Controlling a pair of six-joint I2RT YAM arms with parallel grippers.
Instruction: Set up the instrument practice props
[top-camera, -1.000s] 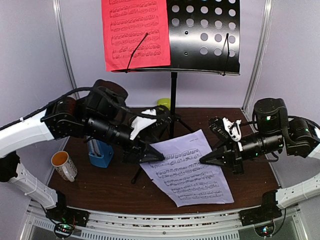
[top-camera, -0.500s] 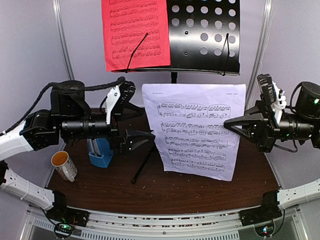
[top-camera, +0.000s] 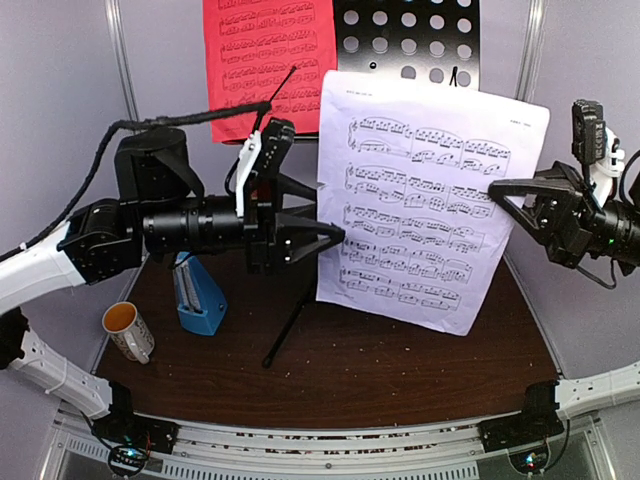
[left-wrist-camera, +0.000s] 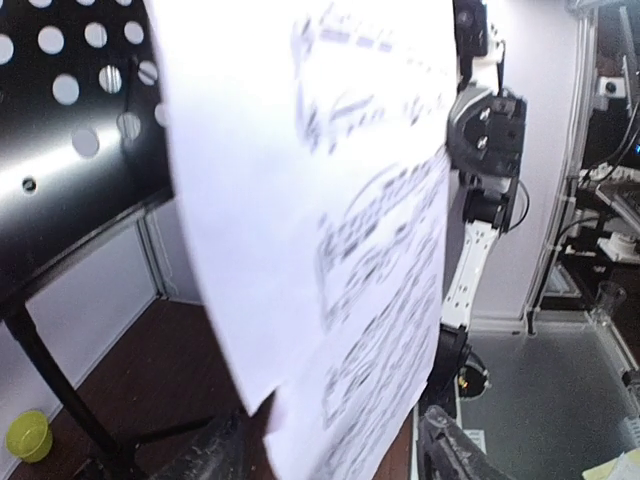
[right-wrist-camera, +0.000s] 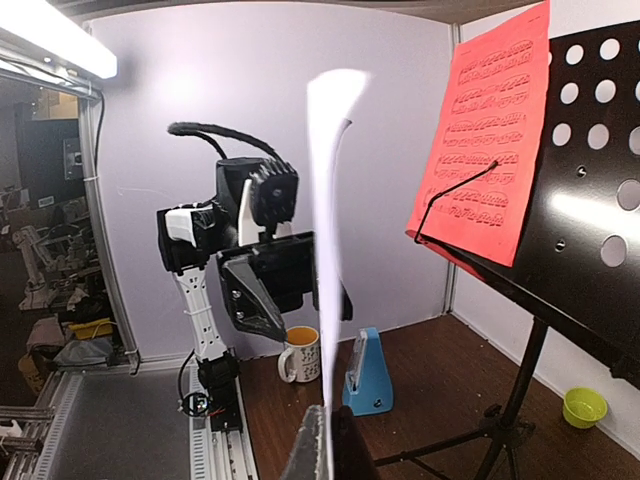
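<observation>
The white music sheet hangs upright in the air in front of the black perforated music stand. My right gripper is shut on its right edge; the right wrist view shows the paper edge-on, pinched between the fingers. My left gripper stands open at the sheet's left edge, and in the left wrist view the paper hangs between its spread fingers. The red music sheet rests on the stand's left half. The blue metronome stands on the table below the left arm.
A white mug with yellow inside sits at the table's front left. The stand's tripod legs spread across the middle of the brown table. A small lime-green bowl sits at the back by the wall.
The right gripper has lifted the white sheet off the table and carried it up toward the stand. The left gripper let go of it, rose, and now sits open around its left edge.
</observation>
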